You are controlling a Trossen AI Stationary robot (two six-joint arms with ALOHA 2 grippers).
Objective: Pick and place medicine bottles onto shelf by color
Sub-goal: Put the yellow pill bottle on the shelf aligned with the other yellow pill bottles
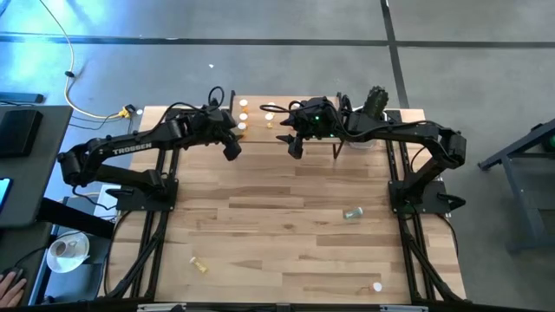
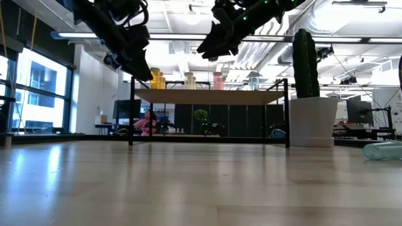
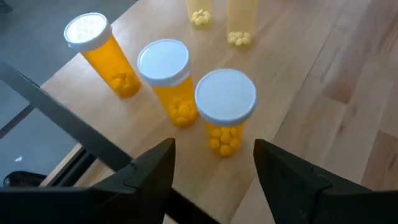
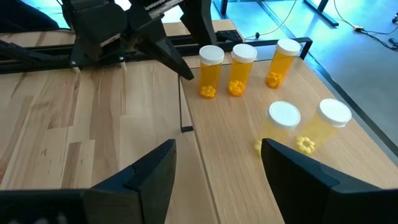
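- The left hand [image 3: 211,171] hangs open and empty just short of the shelf [image 3: 292,93], jaws straddling the nearest orange bottle [image 3: 225,112].
- That bottle stands upright, freed, beside two more orange ones.
- The right hand [image 4: 214,165], also open and empty, hovers nearby.
- A green bottle [image 1: 352,213] lies on the counter [image 1: 286,234], nearer the right arm.

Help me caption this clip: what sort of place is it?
Probably an open office or lab: exposed ceiling ducts, desks with monitors behind the shelf, and a wooden robot worktable.

Three orange bottles [image 4: 241,70] stood in a row on the shelf [image 4: 236,162], two yellow bottles [image 4: 305,127] nearer, the left gripper [image 4: 158,43] beside them.
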